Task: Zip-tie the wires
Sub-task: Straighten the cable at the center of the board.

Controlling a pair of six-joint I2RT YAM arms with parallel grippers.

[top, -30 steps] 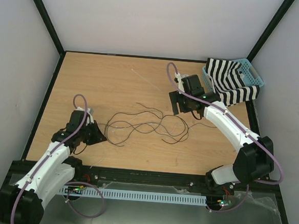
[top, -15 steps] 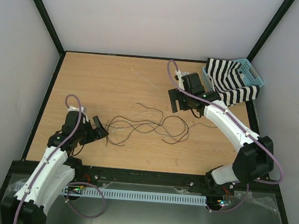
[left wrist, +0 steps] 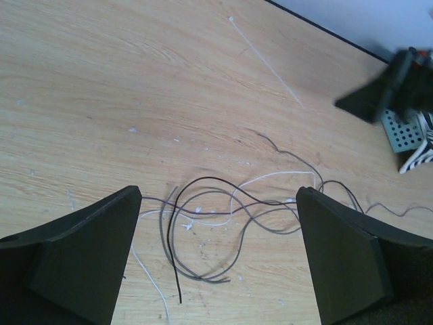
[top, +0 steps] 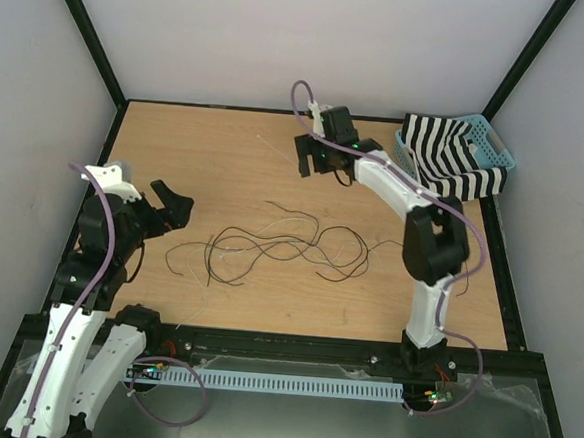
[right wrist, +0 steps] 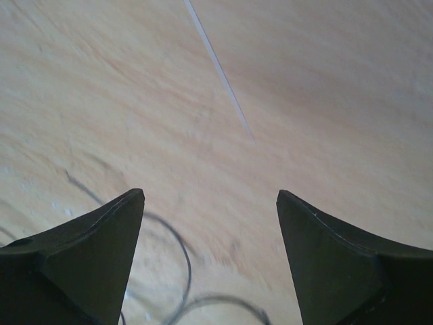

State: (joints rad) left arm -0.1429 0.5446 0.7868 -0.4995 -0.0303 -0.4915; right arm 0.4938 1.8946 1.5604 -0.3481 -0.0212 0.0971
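Left gripper (top: 176, 203): we see it lifted over the left side of the tabletop (top: 177, 141), jaws spread as wide as they go, nothing between them. In its wrist view the left gripper (left wrist: 218, 196) frames bare wood and the wires (left wrist: 233, 206) below; neither finger (left wrist: 88, 257) touches a strand.

Right gripper (top: 314, 164): reached out toward the far edge, near the middle of it, arm stretched long. Jaws parted wide, empty. From its own camera the right gripper (right wrist: 210, 195) looks down on the zip tie (right wrist: 220, 74), which lies flat on the wood beyond the fingertips, apart from them. We note no contact with anything.

Wires (top: 280, 243): loose on the tabletop, a little nearer the front edge than the far one, roughly central left to right. Mostly black loops with a few pale strands, spread out and unbound. The left end of the bunch lies just right of the left gripper, below it. In the right wrist view a few wires (right wrist: 179, 237) show, blurred, near the bottom edge.

Zip tie (top: 274, 148): thin pale strip, lying at a slant between the wires and the far edge, just left of the right gripper. It also shows in the left wrist view (left wrist: 264, 57), well apart from the strands.

Basket (top: 493, 143) with striped cloth (top: 446, 165): far right corner.
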